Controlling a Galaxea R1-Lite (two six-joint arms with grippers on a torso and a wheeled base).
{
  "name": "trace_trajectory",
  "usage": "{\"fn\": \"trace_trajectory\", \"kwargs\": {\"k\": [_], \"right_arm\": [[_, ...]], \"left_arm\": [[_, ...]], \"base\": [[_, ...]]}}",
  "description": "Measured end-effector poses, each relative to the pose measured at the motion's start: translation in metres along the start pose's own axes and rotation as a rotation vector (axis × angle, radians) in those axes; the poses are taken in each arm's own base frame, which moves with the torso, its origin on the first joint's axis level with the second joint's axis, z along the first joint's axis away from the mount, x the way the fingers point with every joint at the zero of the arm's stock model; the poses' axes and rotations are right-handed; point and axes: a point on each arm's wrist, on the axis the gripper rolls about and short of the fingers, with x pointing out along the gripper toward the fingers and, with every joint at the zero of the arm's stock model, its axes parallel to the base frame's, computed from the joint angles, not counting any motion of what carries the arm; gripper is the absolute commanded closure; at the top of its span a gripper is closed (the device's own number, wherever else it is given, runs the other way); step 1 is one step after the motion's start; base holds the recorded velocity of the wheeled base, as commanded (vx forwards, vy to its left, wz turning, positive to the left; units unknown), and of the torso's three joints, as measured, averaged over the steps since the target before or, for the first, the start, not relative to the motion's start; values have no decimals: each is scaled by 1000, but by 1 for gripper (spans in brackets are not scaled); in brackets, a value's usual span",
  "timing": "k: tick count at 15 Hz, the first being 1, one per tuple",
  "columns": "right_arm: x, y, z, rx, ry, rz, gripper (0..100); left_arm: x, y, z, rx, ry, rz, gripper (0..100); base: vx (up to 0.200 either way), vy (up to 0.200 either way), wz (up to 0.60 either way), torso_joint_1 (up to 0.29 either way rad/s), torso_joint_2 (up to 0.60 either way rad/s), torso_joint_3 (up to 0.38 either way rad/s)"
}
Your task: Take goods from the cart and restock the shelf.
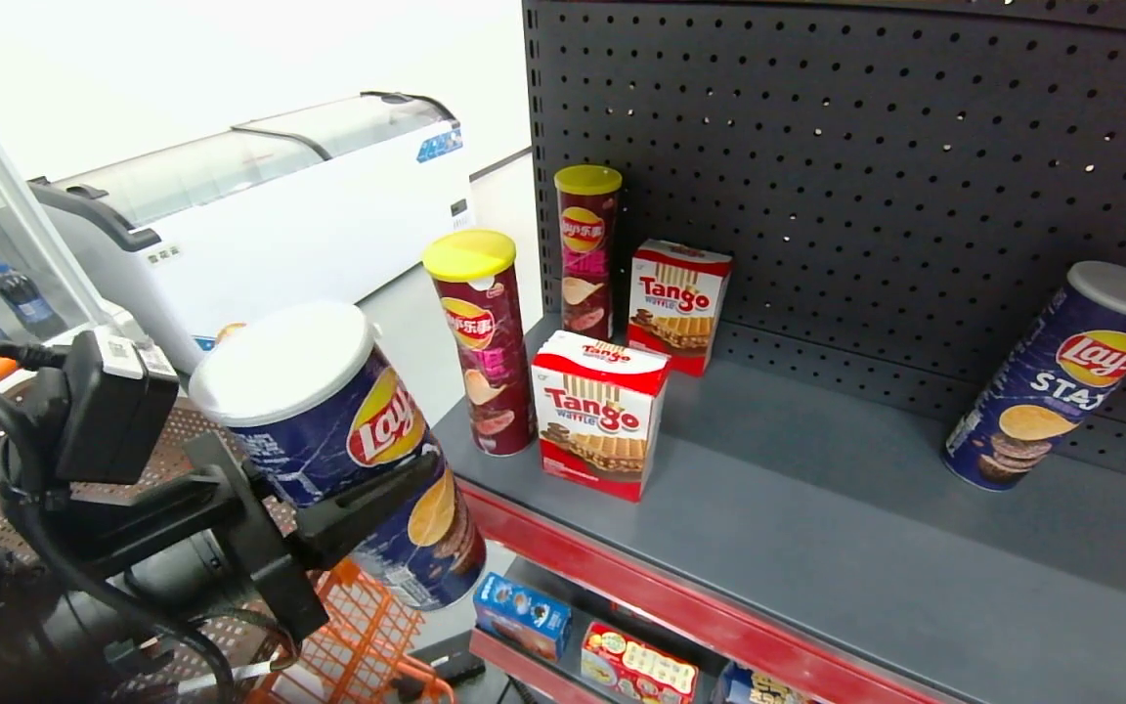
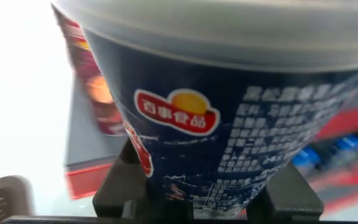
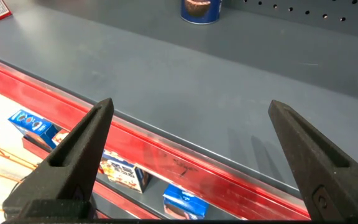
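off the front left corner of the shelf (image 1: 817, 528), above the orange cart (image 1: 368, 636), the left gripper (image 1: 328, 484) holds a blue can (image 1: 319, 411) with a white lid. its fingers (image 1: 368, 504) are clamped on the can's lower half, one on each side, and the can hangs tilted, not yet over the shelf. the right gripper (image 3: 194, 162) hovers just above the shelf's red front edge, fingers spread wide with nothing between them

as i judge it, the job is partly done. at the shelf's left end stand two maroon cans (image 1: 480, 342) with yellow lids and two boxes (image 1: 600, 416) in red and white, one of each near the front edge and one of each by the back panel (image 1: 866, 147). a second blue can (image 1: 1061, 381) stands near the back panel toward the right end, and a wide bare stretch lies between it and the boxes. the held can is out of the cart but has yet to be carried over and stood down. what remains in the cart i cannot tell

labels: the cans carry a round red-and-yellow logo and pictures of crisps; the boxes show stacked wafers. the white print on the held can's side, seen from the left wrist, is too blurred to read
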Motion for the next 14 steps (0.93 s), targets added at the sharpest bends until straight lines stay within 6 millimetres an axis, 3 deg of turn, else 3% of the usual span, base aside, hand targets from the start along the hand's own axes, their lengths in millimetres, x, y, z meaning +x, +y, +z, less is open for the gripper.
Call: {"fn": "trace_trajectory", "kwargs": {"k": [8, 14], "right_arm": [[0, 0, 0, -1, 0, 1, 0], [0, 0, 0, -1, 1, 2, 0]], "left_arm": [[-3, -11, -1, -16, 50, -223, 100], [-3, -11, -1, -17, 49, -267, 100]], "base": [[0, 0, 0, 0, 0, 0], [0, 0, -600, 5, 0, 2]]}}
